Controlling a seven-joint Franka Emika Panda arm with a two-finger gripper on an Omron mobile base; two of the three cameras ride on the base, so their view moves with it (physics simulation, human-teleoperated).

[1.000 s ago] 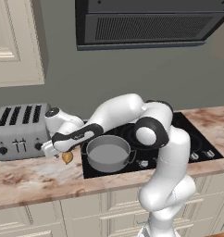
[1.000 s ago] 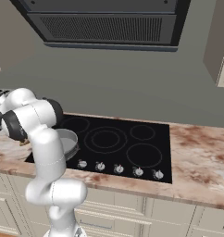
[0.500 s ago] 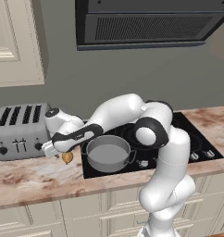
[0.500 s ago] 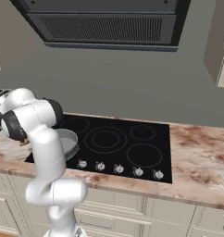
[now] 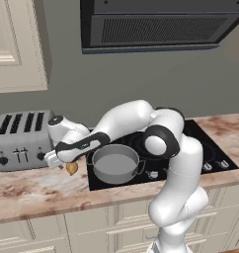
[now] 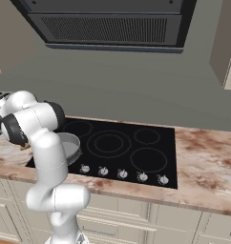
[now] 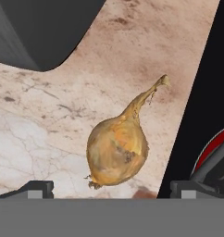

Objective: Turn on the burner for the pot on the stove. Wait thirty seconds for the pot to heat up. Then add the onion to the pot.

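Note:
The onion (image 7: 117,148), a small yellow-brown bulb with a pointed tip, lies on the marble counter just left of the stove (image 5: 210,143). My gripper (image 7: 116,187) hangs low over it, open, with one dark fingertip (image 7: 36,187) on each side of the bulb and nothing gripped. From the left base view the onion (image 5: 71,168) sits right under the gripper (image 5: 62,161), between the toaster and the pot (image 5: 115,165). The grey pot stands on the stove's front left burner. A red curved glow (image 7: 220,141) shows on the black glass (image 7: 211,92) by the pot's side.
A silver four-slot toaster (image 5: 22,138) stands close on the left of the onion, and its dark side (image 7: 40,28) looms near the hand. Small silver knobs (image 6: 122,174) line the stove's front edge (image 6: 127,143). A range hood (image 5: 161,24) hangs above.

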